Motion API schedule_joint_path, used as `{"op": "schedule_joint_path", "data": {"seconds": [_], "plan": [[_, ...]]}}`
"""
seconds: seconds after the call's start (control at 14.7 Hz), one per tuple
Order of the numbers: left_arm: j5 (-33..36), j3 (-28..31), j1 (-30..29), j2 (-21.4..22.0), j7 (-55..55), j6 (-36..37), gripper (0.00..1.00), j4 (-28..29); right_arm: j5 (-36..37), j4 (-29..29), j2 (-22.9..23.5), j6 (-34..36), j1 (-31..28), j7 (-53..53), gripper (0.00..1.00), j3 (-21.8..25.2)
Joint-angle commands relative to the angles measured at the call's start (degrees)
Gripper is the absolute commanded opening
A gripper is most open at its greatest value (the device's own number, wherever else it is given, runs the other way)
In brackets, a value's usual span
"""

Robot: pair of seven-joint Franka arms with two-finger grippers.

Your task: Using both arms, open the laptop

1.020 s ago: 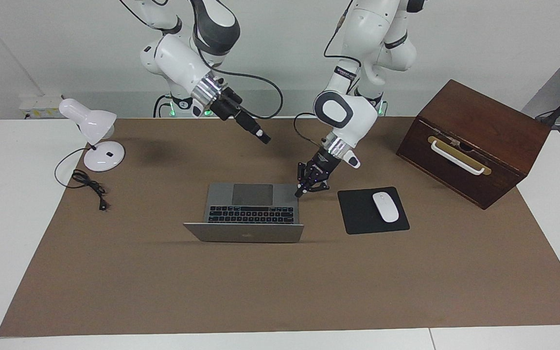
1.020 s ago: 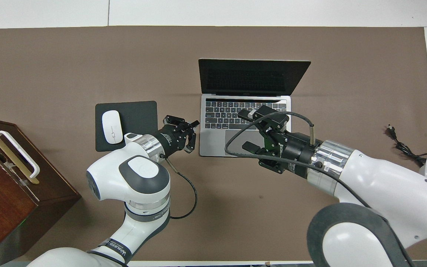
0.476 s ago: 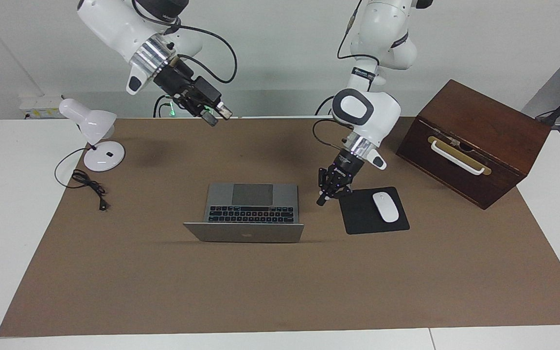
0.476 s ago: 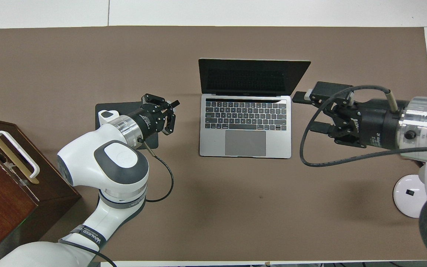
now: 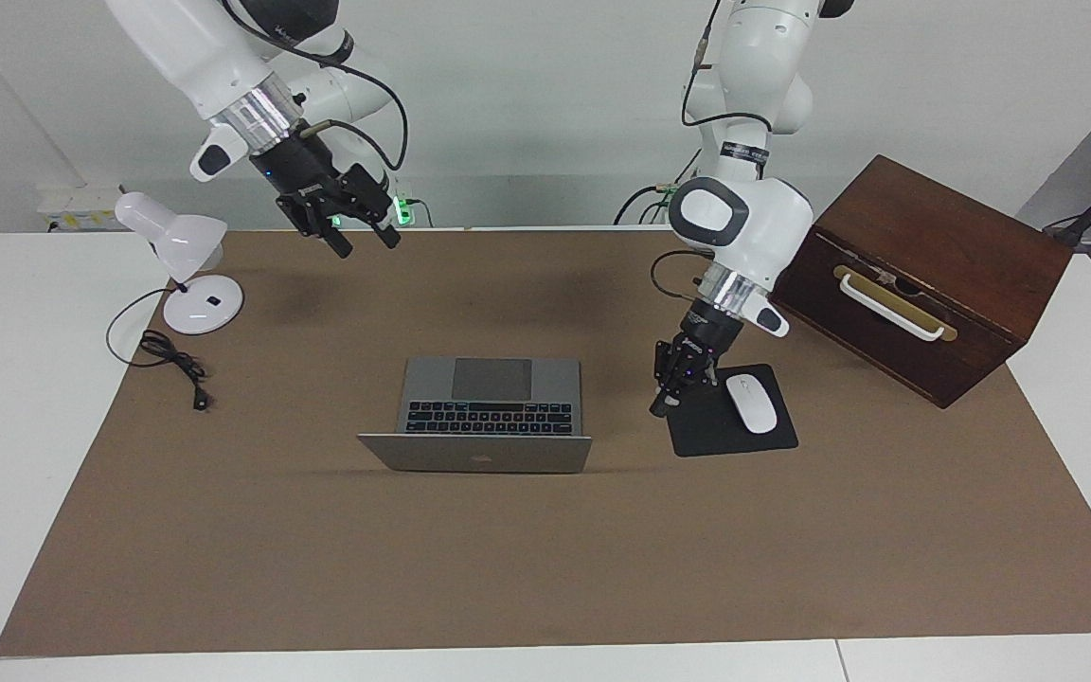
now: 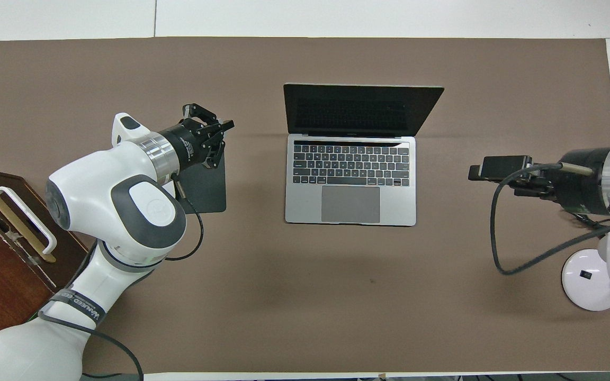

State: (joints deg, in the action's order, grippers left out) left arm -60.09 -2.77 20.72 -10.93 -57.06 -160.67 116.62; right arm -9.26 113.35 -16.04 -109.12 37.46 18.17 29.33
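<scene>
The tabletop (image 5: 545,568) is carrying a brown mat that is covering most of its surface. A dark wooden box (image 5: 924,275) with a white handle is sitting at the corner of the mat nearest the robots, at the left arm's end of the tabletop.

The laptop (image 5: 489,417) is lying near the middle of the tabletop with its lid standing raised, its screen facing the robots and its keyboard and trackpad exposed. Neither gripper is touching it.

The left arm (image 5: 744,218) is reaching down beside the box. The left gripper (image 5: 661,409) is hanging well above the edge of the black mouse pad (image 5: 730,417) that faces the laptop, with its fingertips pressed together and nothing between them. The right arm (image 5: 223,57) is raised toward its own end of the tabletop. The right gripper (image 5: 363,239) is hanging high over the mat toward that end, with its fingers standing apart and holding nothing.

A white desk lamp (image 5: 187,270) is standing at the right arm's end, near the edge closest to the robots, with its black cord (image 5: 171,365) lying beside it. A white mouse (image 5: 752,403) is resting on the mouse pad.
</scene>
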Motion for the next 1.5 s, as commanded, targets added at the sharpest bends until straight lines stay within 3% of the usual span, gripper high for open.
{"op": "schedule_joint_path", "data": {"seconds": [0.0,0.14,0.34,0.48,0.68,0.82,1.02,1.43], "plan": [[12.14,-0.31,-5.23,-1.20,0.99,9.63,0.00,-5.42,5.81,-1.20,0.92,4.17,-6.31,-6.02,1.00,-4.35],[21.90,-0.31,-8.67,-1.28,1.08,17.98,0.00,-9.81,7.41,-1.02,1.09,5.31,-14.48,-10.94,1.00,-10.49],[34.04,-0.22,-10.43,-0.85,1.08,23.28,0.00,-11.68,8.90,-0.49,2.32,5.32,-23.01,-14.91,1.00,-16.04],[37.84,-0.22,-12.62,0.03,1.16,28.89,0.00,-12.90,9.09,-0.49,3.46,4.88,-32.14,-16.85,1.00,-24.19],[46.35,-0.22,-14.65,0.56,1.51,43.81,0.00,-19.30,9.09,-0.58,5.13,4.35,-38.84,-17.03,1.00,-28.70],[50.49,-0.13,-15.18,2.83,5.01,52.44,0.00,-20.20,9.09,-0.49,6.28,4.09,-40.18,-16.94,1.00,-29.25],[51.30,-0.13,-17.90,7.40,10.82,61.06,0.00,-19.68,9.00,-2.59,8.73,1.55,-40.01,-16.68,1.00,-29.16],[52.53,0.04,-20.02,14.71,23.39,74.96,0.00,-16.25,8.12,-19.11,15.77,11.02,-39.83,-16.68,1.00,-28.98]]}}
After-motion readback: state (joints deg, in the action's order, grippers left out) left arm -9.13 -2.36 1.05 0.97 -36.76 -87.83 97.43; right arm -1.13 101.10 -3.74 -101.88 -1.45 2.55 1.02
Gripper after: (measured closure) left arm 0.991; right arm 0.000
